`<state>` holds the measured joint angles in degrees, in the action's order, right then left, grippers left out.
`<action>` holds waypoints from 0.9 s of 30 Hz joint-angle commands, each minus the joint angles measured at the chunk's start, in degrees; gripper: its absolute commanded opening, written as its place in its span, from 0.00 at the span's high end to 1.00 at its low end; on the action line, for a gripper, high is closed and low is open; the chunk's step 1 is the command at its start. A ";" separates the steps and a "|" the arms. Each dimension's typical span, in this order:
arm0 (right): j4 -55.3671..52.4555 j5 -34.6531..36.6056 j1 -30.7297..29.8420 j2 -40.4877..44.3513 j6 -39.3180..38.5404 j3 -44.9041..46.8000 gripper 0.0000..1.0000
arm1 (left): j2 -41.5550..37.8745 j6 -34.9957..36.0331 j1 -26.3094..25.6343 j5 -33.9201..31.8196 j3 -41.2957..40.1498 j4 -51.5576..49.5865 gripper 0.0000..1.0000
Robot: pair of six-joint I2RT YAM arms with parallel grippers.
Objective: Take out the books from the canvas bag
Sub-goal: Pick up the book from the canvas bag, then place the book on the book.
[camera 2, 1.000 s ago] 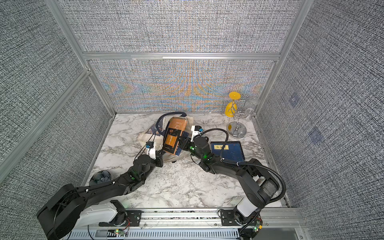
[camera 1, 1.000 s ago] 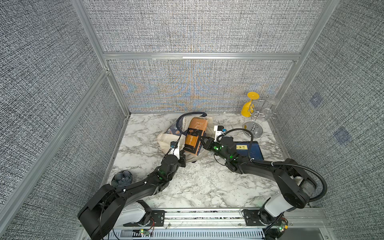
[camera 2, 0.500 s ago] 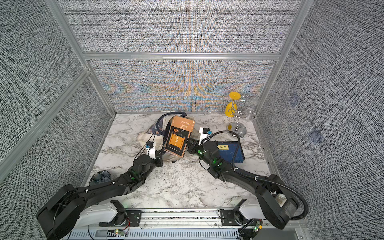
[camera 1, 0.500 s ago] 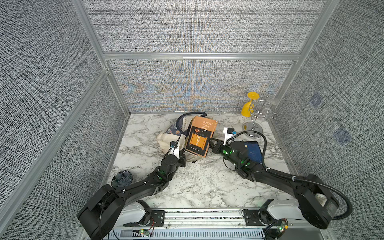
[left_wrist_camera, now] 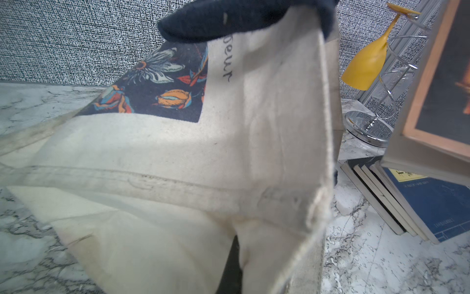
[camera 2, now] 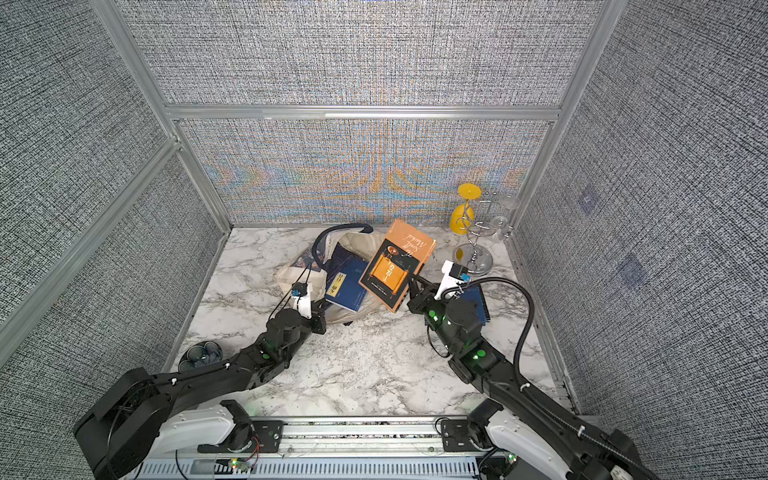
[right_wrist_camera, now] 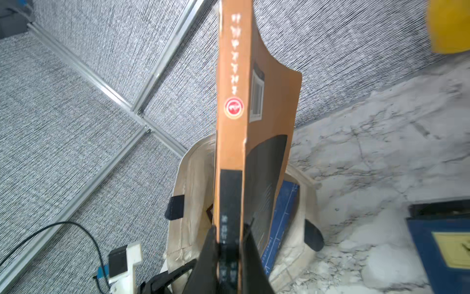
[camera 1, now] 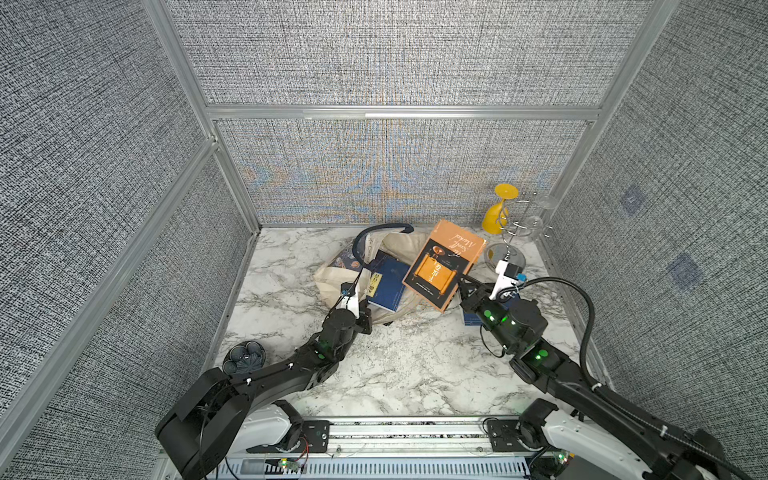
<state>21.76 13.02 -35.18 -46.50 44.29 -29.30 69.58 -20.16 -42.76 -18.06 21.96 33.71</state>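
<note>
The cream canvas bag (camera 1: pixel 332 280) (camera 2: pixel 286 276) lies open on the marble, its floral panel (left_wrist_camera: pixel 162 84) facing my left wrist camera. My left gripper (camera 1: pixel 365 313) (camera 2: pixel 321 311) (left_wrist_camera: pixel 235 257) is shut on the canvas bag's front edge. My right gripper (camera 1: pixel 459 286) (camera 2: pixel 411 287) (right_wrist_camera: pixel 230 235) is shut on the spine of an orange-and-black book (camera 1: pixel 442 266) (camera 2: pixel 395 266) (right_wrist_camera: pixel 232 101), holding it tilted in the air beside the bag's mouth. A navy book (camera 1: pixel 388 284) (camera 2: pixel 349 284) with a yellow label sticks out of the bag. More navy books (left_wrist_camera: pixel 419 203) (right_wrist_camera: pixel 445 241) (camera 2: pixel 478 301) lie stacked under my right arm.
A chrome glass rack (camera 1: pixel 513 237) (camera 2: pixel 478 245) with a yellow glass (camera 1: pixel 496 214) stands at the back right corner, close behind the raised book. A dark bowl (camera 1: pixel 244 358) sits at the front left. Grey panel walls enclose the marble table (camera 1: pixel 415 365).
My right gripper has drawn the orange-and-black book up and to the right, away from the bag's mouth. The left arm has stayed on the bag.
</note>
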 commanded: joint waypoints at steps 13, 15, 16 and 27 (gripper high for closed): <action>-10.06 27.88 4.03 13.42 15.28 13.38 1.00 | 0.65 -0.39 -0.05 0.86 0.81 1.79 1.00; -10.52 28.64 4.74 12.52 18.34 15.00 1.00 | 0.65 -0.49 -0.04 0.84 0.84 1.80 1.00; -12.20 29.55 4.95 12.15 20.99 15.39 1.00 | 0.70 -0.41 -0.08 0.88 0.87 1.79 1.00; -22.59 29.65 5.33 2.38 42.89 15.65 1.00 | 1.22 -0.44 -0.04 1.01 0.98 1.97 1.00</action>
<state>2.20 41.25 -29.82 -42.11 79.33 -12.91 70.52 -20.64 -42.76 -17.63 22.26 33.76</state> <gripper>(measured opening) 0.108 0.052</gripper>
